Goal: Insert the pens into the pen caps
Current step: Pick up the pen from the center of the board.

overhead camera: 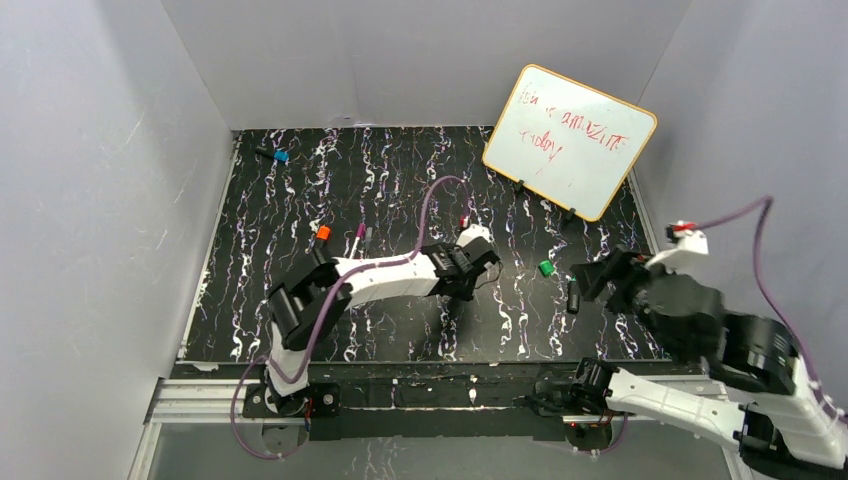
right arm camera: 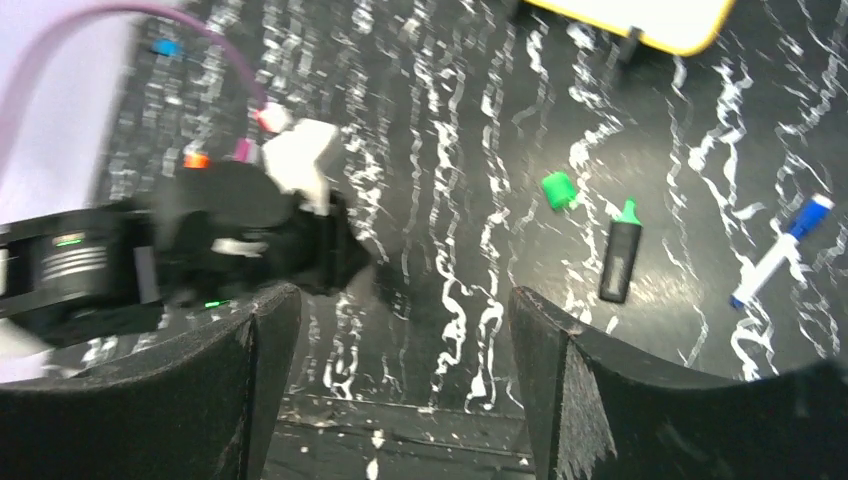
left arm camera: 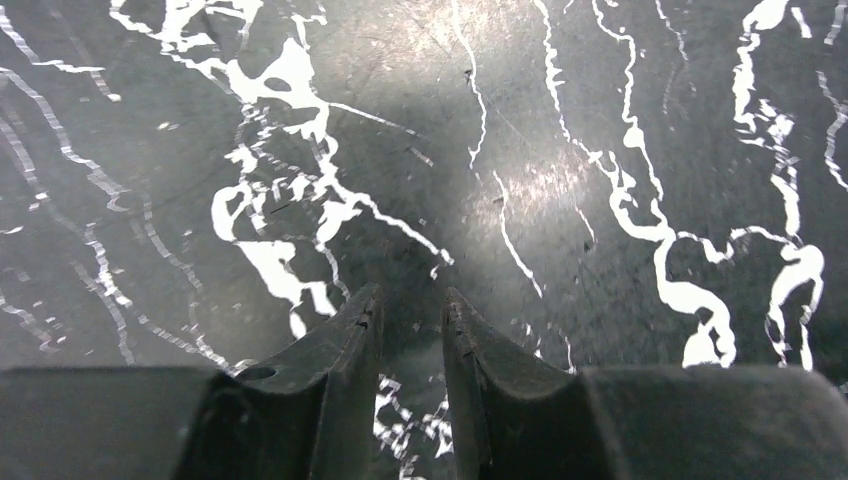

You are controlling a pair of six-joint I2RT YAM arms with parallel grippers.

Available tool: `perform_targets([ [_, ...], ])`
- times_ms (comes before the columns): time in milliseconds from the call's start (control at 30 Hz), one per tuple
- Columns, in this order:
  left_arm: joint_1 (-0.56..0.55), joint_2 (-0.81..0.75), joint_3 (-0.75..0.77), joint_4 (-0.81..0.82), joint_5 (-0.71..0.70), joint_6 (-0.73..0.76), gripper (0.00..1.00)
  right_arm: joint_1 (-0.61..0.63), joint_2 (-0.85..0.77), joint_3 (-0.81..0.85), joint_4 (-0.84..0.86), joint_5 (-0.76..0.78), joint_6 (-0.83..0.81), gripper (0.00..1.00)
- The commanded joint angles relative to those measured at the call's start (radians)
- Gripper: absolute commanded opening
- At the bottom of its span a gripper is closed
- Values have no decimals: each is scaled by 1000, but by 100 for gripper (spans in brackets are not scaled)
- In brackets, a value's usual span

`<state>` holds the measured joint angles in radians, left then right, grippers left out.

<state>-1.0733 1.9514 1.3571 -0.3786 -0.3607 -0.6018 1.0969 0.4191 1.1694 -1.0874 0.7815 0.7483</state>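
Note:
A green pen cap [overhead camera: 546, 268] [right arm camera: 559, 190] lies right of centre on the mat. Just to its right lies a short black marker [overhead camera: 573, 297] [right arm camera: 621, 258] with a green tip. A white pen with a blue end [right arm camera: 780, 252] lies further right. An orange cap [overhead camera: 323, 232] [right arm camera: 196, 159] and two slim pens [overhead camera: 361, 240] lie left of centre, a blue cap [overhead camera: 281, 156] at the far left. My left gripper [overhead camera: 462, 283] [left arm camera: 412, 300] points down at bare mat, its jaws slightly apart and empty. My right gripper [overhead camera: 590, 278] [right arm camera: 395, 300] hangs wide open and empty, near the marker.
A yellow-framed whiteboard [overhead camera: 570, 140] with red writing stands propped at the back right. Grey walls enclose the black-and-white marbled mat [overhead camera: 400, 180]. A metal rail [overhead camera: 420, 395] runs along the near edge. The left arm [right arm camera: 230, 240] fills the left of the right wrist view.

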Motion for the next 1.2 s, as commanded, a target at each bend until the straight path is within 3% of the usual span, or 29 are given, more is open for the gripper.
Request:
perform_targets([
  [0,63,-189,-81,59,41,31,27,61,198,54,-265,178,332,83],
  [167,229,-341,-188,143,188,109,32,178,343,85,-270,142,511,85],
  [333,384,-450,-245,137,341,218,36,189,466,28,-249,23,580,86],
  [500,493,-531,-326,147,487,293,36,204,764,104,-2,-163,302,75],
  [633,543,-579,-369,191,572,281,37,206,871,117,331,-119,5,81],
  [733,560,-602,-363,193,593,278,38,-3,880,66,621,-345,-184,83],
  [800,570,-617,-356,182,596,287,38,-142,896,54,701,-472,-234,83],
  [933,604,-652,-359,151,631,313,38,-391,902,61,568,-582,-219,83],
  [1167,682,-671,-402,179,745,303,39,-734,691,-212,413,-695,-169,83],
])
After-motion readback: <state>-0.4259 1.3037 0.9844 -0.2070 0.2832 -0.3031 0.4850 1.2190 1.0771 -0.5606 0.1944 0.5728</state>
